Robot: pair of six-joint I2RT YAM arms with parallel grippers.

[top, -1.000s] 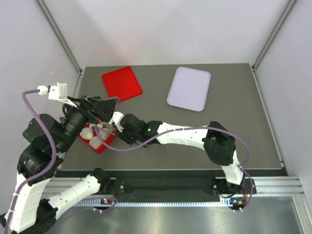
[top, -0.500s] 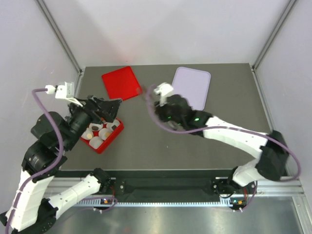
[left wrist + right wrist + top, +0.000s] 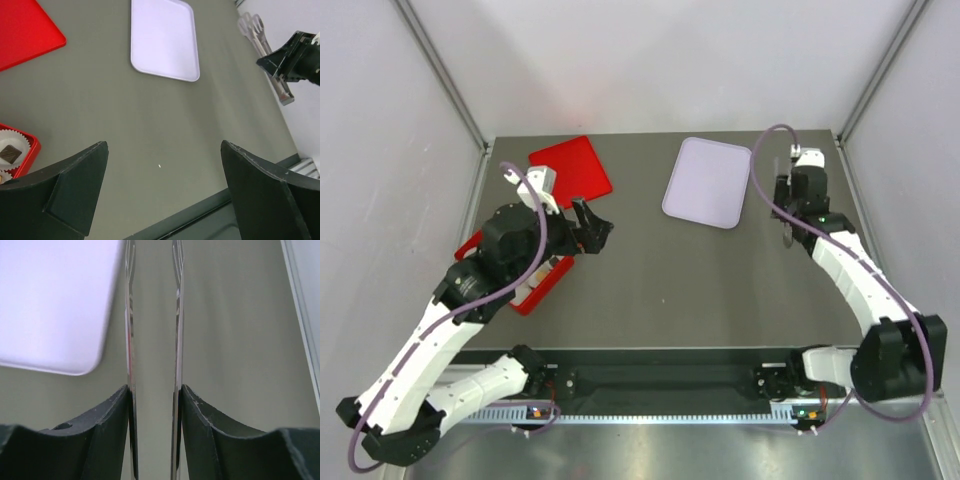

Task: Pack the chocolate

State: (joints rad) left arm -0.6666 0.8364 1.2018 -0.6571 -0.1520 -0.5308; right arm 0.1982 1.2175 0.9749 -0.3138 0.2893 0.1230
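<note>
A red box (image 3: 546,285) of white paper cups sits at the left, mostly hidden under my left arm. One dark square chocolate (image 3: 9,153) shows in a cup at the box's corner (image 3: 31,150). My left gripper (image 3: 590,228) hangs open over bare table just right of the box, with nothing between its fingers (image 3: 164,145). My right gripper (image 3: 790,196) is at the far right, beside the lilac tray, shut on metal tongs (image 3: 176,315). The tongs (image 3: 255,30) point toward the back of the table, and nothing shows between their arms.
A flat red lid (image 3: 570,168) lies at the back left. The lilac tray (image 3: 708,182) lies at the back centre, with nothing on it. The table's right rail and the wall (image 3: 880,250) run close beside my right arm.
My right arm swung from the red box across to the far right with the tongs. My left arm shifted forward and right, and now covers most of the box.
</note>
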